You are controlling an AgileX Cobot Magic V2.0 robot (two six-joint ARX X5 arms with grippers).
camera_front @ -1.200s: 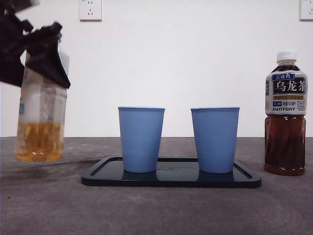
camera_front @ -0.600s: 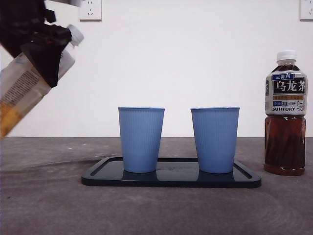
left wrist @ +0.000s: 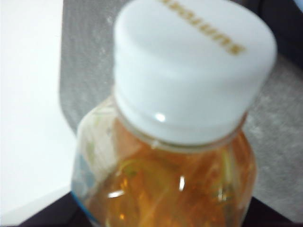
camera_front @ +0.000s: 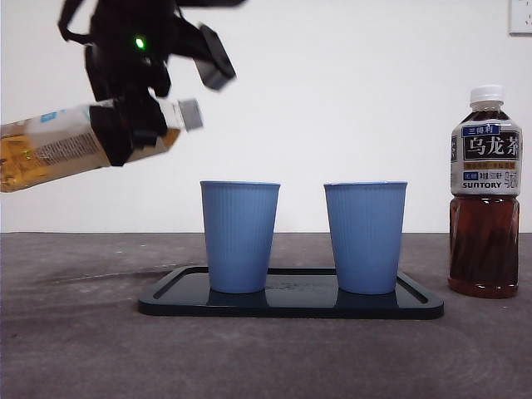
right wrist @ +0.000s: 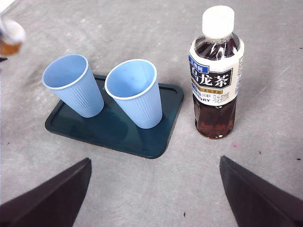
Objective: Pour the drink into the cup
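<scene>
My left gripper is shut on a clear bottle of amber drink, held high at the left. The bottle lies almost level, its white cap on and pointing at the left blue cup. The cap is above and a little left of that cup's rim. In the left wrist view the capped neck fills the picture. A second blue cup stands beside the first on a dark tray. My right gripper hangs open above the table, near the tray, holding nothing.
A capped bottle of dark oolong tea stands upright on the grey table right of the tray; the right wrist view shows this bottle too. A white wall runs behind.
The amber bottle has risen, tipped from upright to nearly level, and moved right toward the left cup. Cups, tray and dark bottle have not moved.
</scene>
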